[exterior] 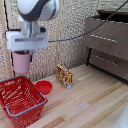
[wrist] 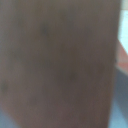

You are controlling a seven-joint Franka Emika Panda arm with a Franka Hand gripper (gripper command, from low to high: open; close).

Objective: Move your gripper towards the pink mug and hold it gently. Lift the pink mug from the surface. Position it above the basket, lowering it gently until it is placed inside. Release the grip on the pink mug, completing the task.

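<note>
In the exterior view the white gripper point(exterior: 23, 52) at the end of the big white arm is shut on the pale-pink mug point(exterior: 21, 63). The mug hangs upright in the air. It is over the far part of the red mesh basket point(exterior: 30, 111), a little above the blue-grey rim. The basket stands on the wooden floor at the exterior view's left. The gripper's fingers are mostly hidden by the mug. In the wrist view a blurred brownish-pink surface point(wrist: 55, 65), seemingly the mug up close, fills nearly the whole picture. A strip of red point(wrist: 123, 55) shows at one edge.
A low red bowl point(exterior: 44, 87) sits on the floor just beside the basket. A small printed box point(exterior: 64, 76) stands upright near the middle. A dark wooden drawer unit point(exterior: 107, 44) stands at the exterior view's right. A black cable runs from the arm towards it.
</note>
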